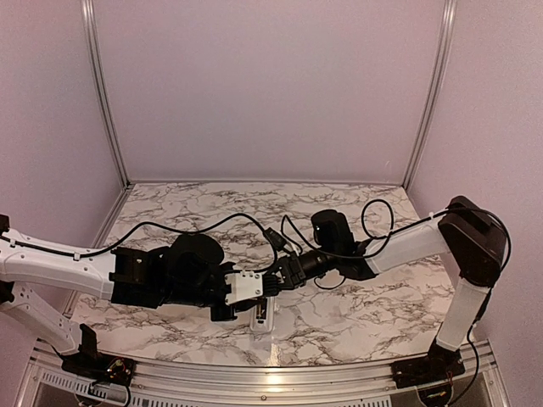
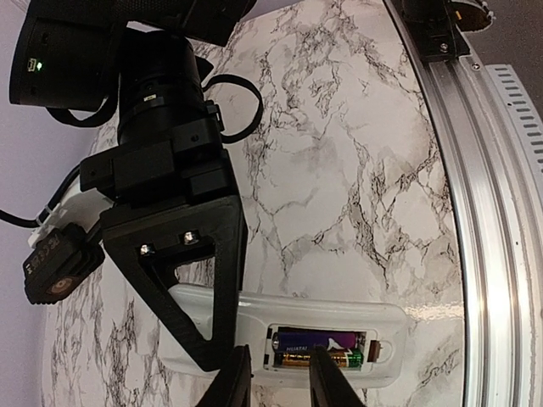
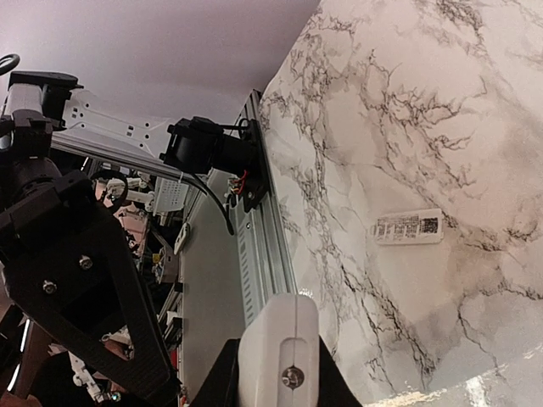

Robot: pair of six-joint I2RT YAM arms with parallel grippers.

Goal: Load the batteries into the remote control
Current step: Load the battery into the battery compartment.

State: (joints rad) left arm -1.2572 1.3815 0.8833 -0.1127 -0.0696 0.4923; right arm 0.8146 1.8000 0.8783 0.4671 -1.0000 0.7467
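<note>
Above the marbled table, at about 6 o'clock from its middle in the top view, is the remote control, back side up. The right gripper is clamped across its body. The left gripper hovers over the open slot, fingers a little apart; we cannot tell whether they pinch anything. Both batteries sit side by side in that slot: the dark battery at 3 o'clock and the golden battery at 9 o'clock. We judge loading nearly done. A small labelled white cover, likely the lid, lies well apart and is not yet fitted.
</note>
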